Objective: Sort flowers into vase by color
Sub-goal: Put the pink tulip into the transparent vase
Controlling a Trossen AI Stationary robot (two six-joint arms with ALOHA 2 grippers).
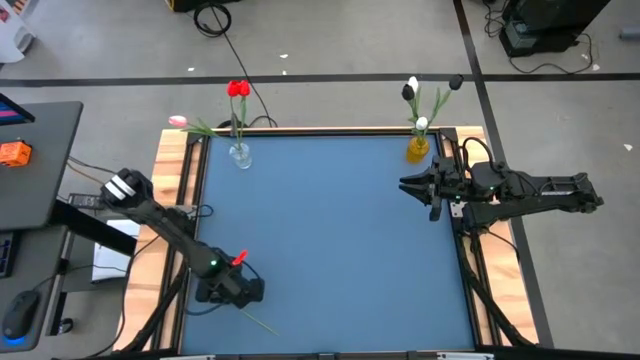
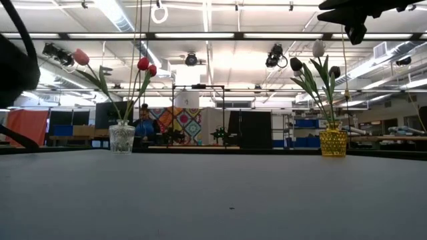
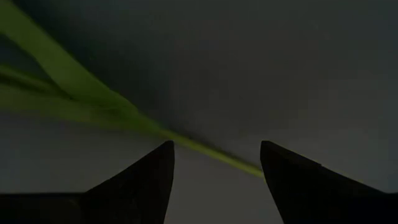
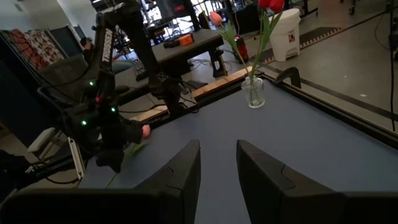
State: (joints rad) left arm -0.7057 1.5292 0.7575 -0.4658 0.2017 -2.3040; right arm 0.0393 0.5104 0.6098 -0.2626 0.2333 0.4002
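At the lower left of the high view, the left gripper [image 1: 228,291] hangs spread directly over a flat-lying tulip [image 1: 238,259], whose stem [image 3: 205,149] runs diagonally across the gap between its fingers.

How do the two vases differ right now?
The clear glass vase stands at the table's far left; the yellow vase stands far right. The clear one holds red tulips and a pink one; the yellow one holds white and black ones. Both stand upright.
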